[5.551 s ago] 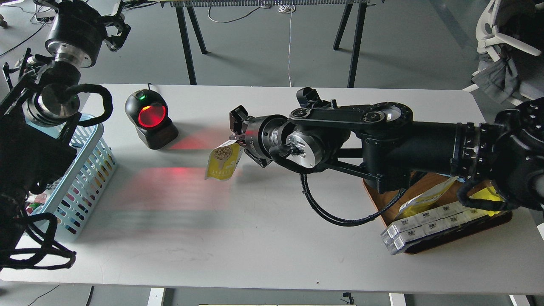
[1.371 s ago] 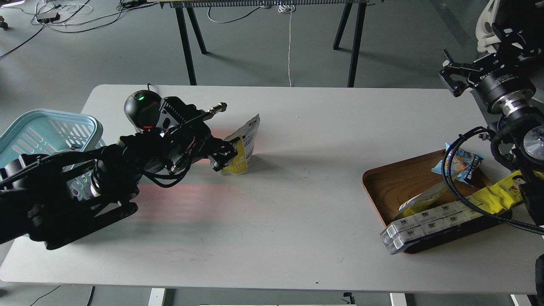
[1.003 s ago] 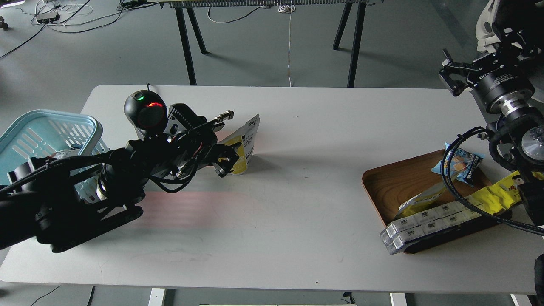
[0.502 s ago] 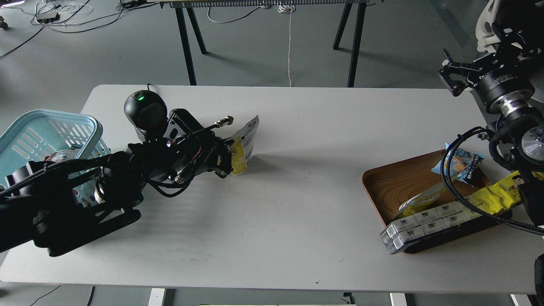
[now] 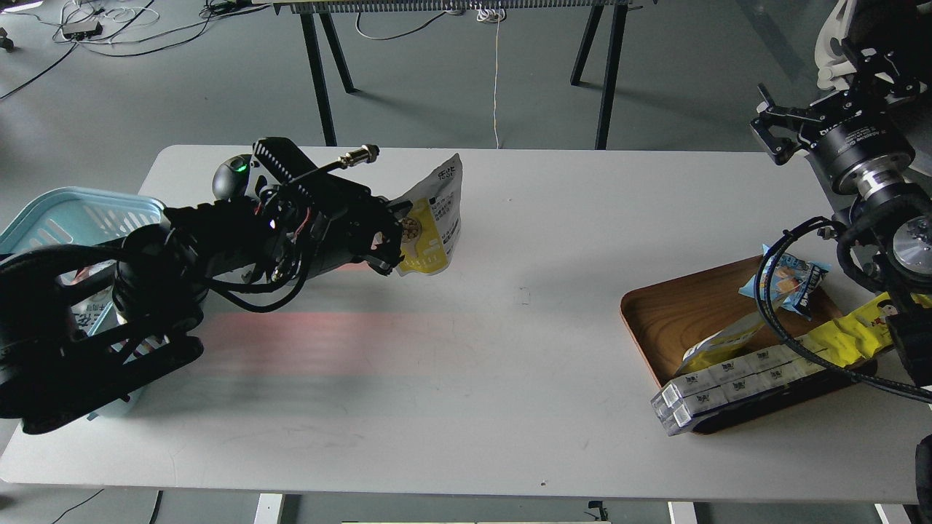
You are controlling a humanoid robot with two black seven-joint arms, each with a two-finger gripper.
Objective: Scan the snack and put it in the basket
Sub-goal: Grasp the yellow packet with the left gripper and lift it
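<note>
Since half a second ago our left gripper (image 5: 390,247) has lifted the snack (image 5: 431,222) higher, fingers clamped on its left edge, basket (image 5: 44,222) well behind, right gripper (image 5: 790,131) seemingly open, empty.

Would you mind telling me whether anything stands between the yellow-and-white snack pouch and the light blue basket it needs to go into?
The snack is held off the table by the left gripper. Between it and the basket lie the left arm itself and the black scanner, which sits near the table's far edge. The pouch may have to pass over or in front of the scanner.
</note>
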